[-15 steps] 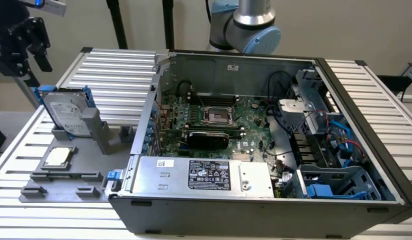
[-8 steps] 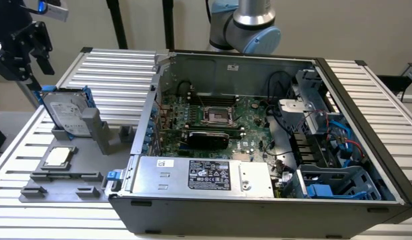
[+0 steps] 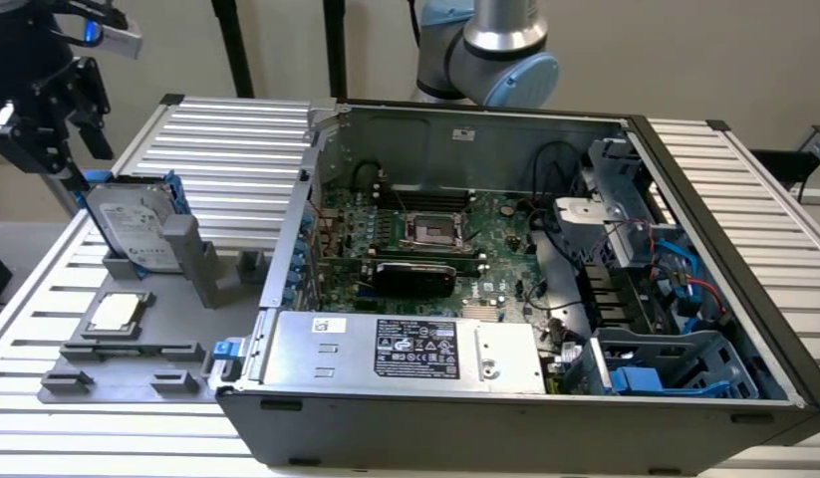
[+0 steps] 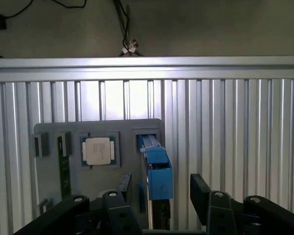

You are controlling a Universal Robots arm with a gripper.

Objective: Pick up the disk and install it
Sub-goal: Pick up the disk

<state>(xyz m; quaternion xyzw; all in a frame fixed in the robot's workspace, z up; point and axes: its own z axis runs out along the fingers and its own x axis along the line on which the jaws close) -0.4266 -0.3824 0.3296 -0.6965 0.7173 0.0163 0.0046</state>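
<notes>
While the disk (image 3: 128, 224) is standing on edge in a slot of a grey fixture plate (image 3: 118, 373), the black gripper (image 3: 51, 134) is hovering just above it at the exterior view's left, holding nothing. Seen from the wrist camera, the gripper (image 4: 161, 180) is straddling the disk (image 4: 157, 169), its jaws standing apart with one of its fingers (image 4: 125, 182) on either side of the bright blue carrier rail and a gap showing on each side.

A small square CPU chip (image 3: 118, 311) is lying flat in a recess of the same plate, just beside the disk's slot; from the wrist camera the chip (image 4: 98, 151) is sitting next to the blue rail. The plate is resting on a ribbed aluminium table (image 3: 237, 139).

Toward the exterior view's right, an open computer case (image 3: 516, 418) is lying on its side on the table, exposing a green motherboard (image 3: 436, 234). A silver power-supply box (image 3: 410, 349) with a black label is sitting along the case's near edge, and a blue-grey drive cage (image 3: 676, 363) is occupying the near right corner. Behind the case, the robot arm (image 3: 496, 50) is rising out of the picture.
</notes>
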